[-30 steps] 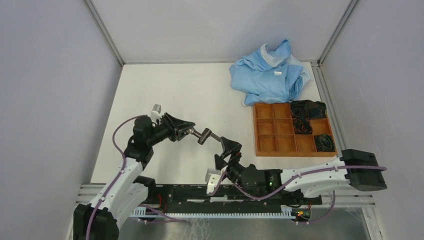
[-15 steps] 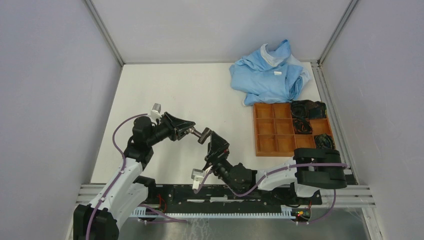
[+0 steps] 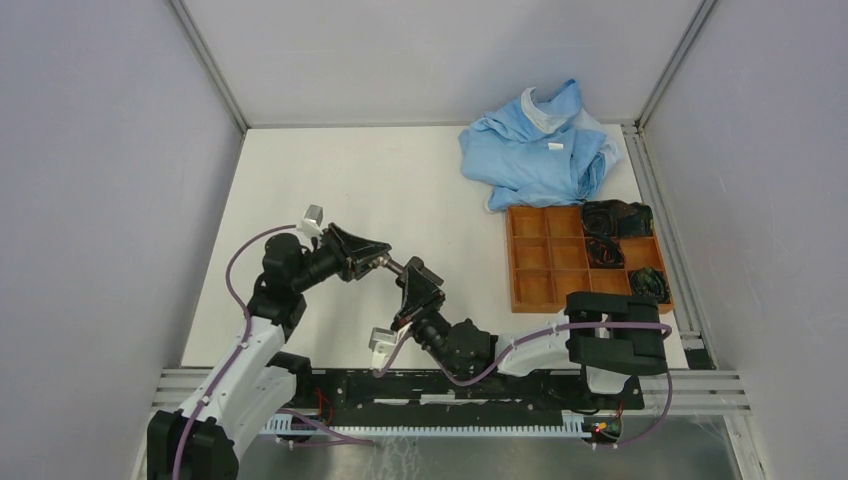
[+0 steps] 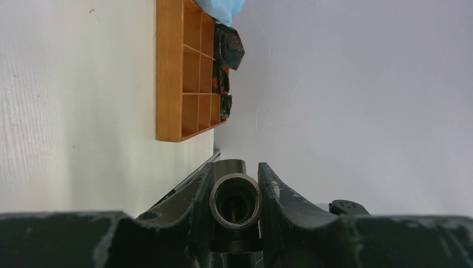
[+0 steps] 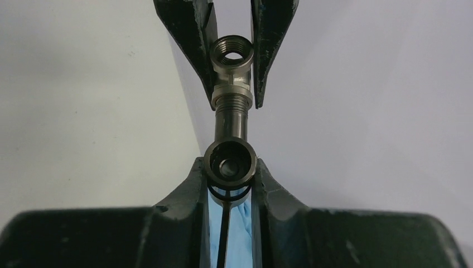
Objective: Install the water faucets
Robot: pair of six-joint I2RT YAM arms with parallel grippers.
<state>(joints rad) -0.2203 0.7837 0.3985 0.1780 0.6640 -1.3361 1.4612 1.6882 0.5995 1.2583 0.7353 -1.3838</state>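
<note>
Left claw [image 3: 384, 262] grips the T fitting [image 5: 232, 58] above the surface [image 3: 400, 180], left of the wooden tray [image 3: 560, 306]. Right claw [image 3: 410, 275] is clamped on the stubby fitting [image 5: 230, 161], axes in line, probably so the threads can mate.

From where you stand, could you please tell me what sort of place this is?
Most likely a robotics lab test cell: a white table walled by plain grey panels, the left arm and right arm bolted at its near edge, and a wooden compartment tray.
</note>
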